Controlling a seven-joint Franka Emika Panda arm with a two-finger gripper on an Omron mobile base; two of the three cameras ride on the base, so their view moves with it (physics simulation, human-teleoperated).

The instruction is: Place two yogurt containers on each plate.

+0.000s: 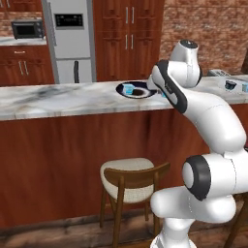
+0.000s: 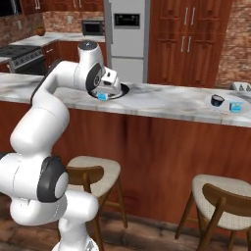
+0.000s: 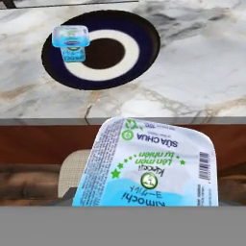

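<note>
My gripper (image 2: 103, 93) is shut on a light-blue yogurt container (image 3: 153, 163), whose printed foil lid looms at the bottom of the hand view. It hangs over the counter's front edge, just short of the dark navy plate (image 3: 144, 53). A second yogurt container (image 3: 71, 42) stands on that plate's left rim, also seen from the left base (image 1: 128, 89). The held container (image 2: 102, 96) shows as a blue patch at the plate's (image 2: 121, 90) near-left side. A pale plate (image 2: 224, 107) at the counter's far right carries another yogurt container (image 2: 236, 106).
A small black cup (image 2: 217, 100) sits on the pale plate beside the yogurt. The marble counter (image 1: 58, 99) runs across both base views. Wooden stools (image 1: 133, 181) stand below its front edge. A fridge and cabinets line the back wall.
</note>
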